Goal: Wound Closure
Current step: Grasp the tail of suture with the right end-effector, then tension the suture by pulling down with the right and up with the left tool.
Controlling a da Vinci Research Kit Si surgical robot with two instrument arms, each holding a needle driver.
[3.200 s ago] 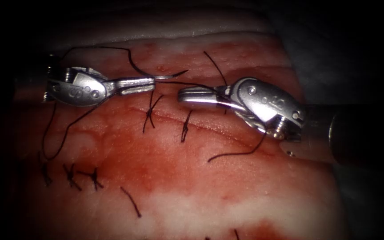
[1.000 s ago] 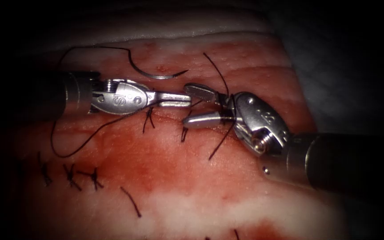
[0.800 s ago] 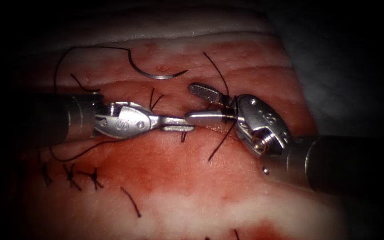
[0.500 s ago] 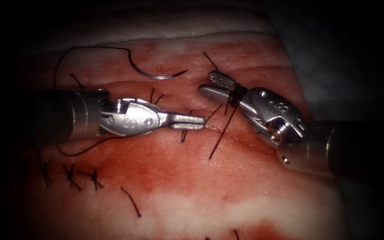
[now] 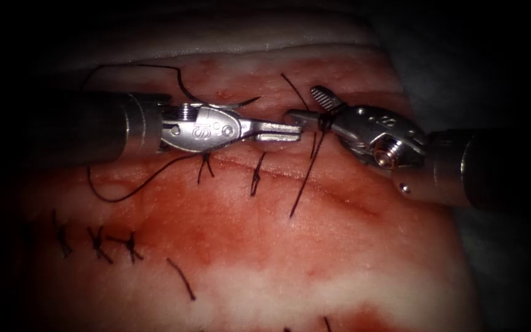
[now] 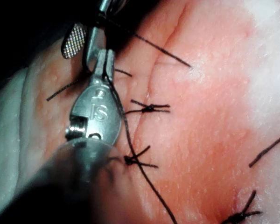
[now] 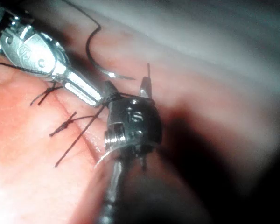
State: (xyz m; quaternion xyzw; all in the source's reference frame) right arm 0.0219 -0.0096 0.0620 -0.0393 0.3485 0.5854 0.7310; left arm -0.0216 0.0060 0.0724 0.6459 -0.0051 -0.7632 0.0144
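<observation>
My left gripper (image 5: 295, 128) is shut on the thread (image 5: 124, 195), which trails from under it in a loop over the tissue (image 5: 339, 264) on the left. Its tip meets the lower jaw of my right gripper (image 5: 302, 103), whose jaws stand open with thread wound around their base (image 5: 324, 123). A loose tail (image 5: 302, 184) hangs from that wrap down across the cut (image 5: 339, 195). The curved needle (image 5: 182, 87) lies free on the tissue above the cut, its middle hidden behind the left tool. From the right wrist, the needle (image 7: 100, 69) shows beyond both tools.
Two tied stitches (image 5: 206, 165) (image 5: 256, 175) cross the cut just below the tools. Several older knots (image 5: 96, 243) sit in a row at the lower left, with a cut thread end (image 5: 181, 280) nearby. Red fluid (image 5: 216, 227) stains the middle of the tissue.
Both tools have risen toward the needle. The left tool moved right and now covers the needle's middle. The right tool drew back to the right with the thread still wound around it.
</observation>
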